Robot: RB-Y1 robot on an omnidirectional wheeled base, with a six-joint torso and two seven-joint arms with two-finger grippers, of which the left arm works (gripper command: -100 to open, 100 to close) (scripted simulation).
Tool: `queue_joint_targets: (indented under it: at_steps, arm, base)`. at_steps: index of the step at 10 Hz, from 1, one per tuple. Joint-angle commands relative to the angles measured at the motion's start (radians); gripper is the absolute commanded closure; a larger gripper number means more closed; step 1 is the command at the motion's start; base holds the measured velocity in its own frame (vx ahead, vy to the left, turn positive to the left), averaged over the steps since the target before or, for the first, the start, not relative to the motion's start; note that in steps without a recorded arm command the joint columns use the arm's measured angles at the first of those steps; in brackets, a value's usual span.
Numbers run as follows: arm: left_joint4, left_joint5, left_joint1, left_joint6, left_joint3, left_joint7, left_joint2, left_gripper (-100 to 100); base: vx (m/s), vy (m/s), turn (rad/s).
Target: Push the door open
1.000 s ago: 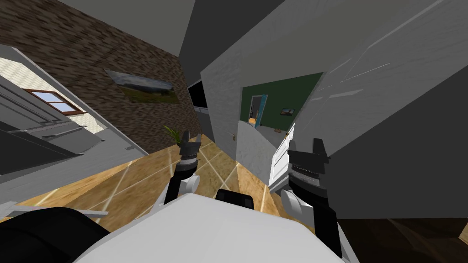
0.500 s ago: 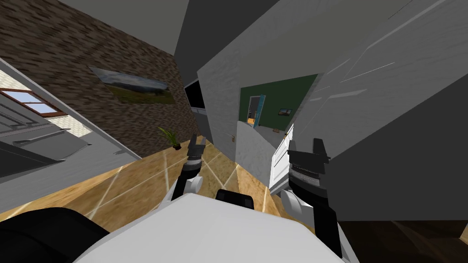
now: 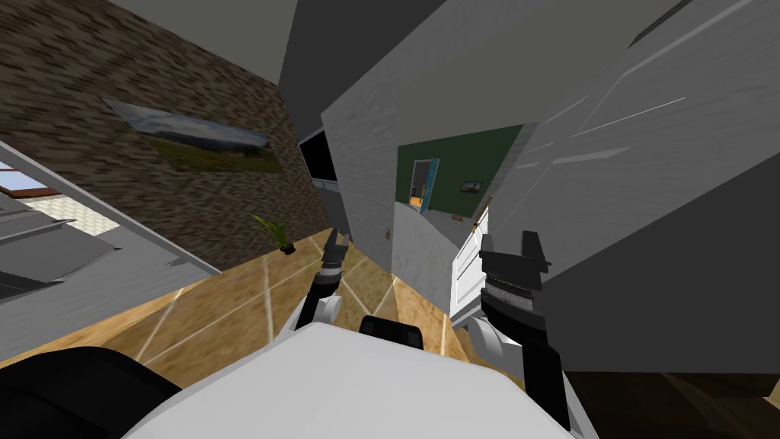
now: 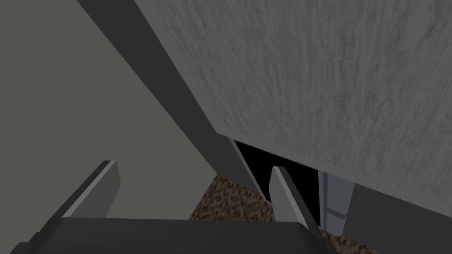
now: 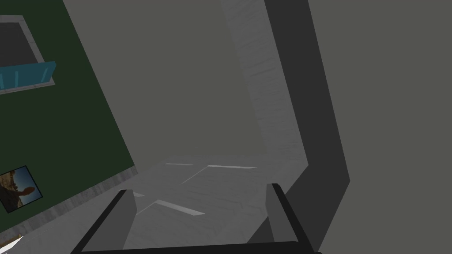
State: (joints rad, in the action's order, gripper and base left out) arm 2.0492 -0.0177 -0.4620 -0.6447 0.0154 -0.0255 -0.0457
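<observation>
Right gripper (image 3: 508,241), fingers apart, just beside the grey panelled door (image 3: 602,152)

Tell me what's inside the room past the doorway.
A dark green wall with a small framed picture and a teal-framed opening. The grey door covers the room's right side, and a pale grey panel hides most of its floor.
</observation>
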Motion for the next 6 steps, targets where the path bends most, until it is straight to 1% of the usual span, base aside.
queue_joint_targets:
  at_steps: [1, 2, 3, 4, 5, 6]
  arm:
    - [-0.045, -0.002, 0.011, -0.009, 0.008, 0.000, -0.003, -100]
    - [-0.073, -0.003, 0.019, -0.012, 0.015, -0.001, -0.006, -100]
    - [-0.075, -0.003, 0.019, -0.012, 0.015, -0.001, -0.006, -100]
    - [-0.107, -0.004, 0.026, -0.015, 0.023, -0.002, -0.009, -100]
    - [-0.139, -0.005, 0.034, -0.018, 0.030, -0.003, -0.012, -100]
    - [-0.164, -0.007, 0.042, -0.020, 0.037, -0.004, -0.015, -100]
  base:
    - [0.056, 0.028, -0.048]
    - [0.064, 0.038, -0.091]
    - [0.048, 0.033, -0.029]
    - [0.055, 0.031, -0.045]
    - [0.083, 0.046, -0.100]
    - [0.100, 0.073, -0.081]
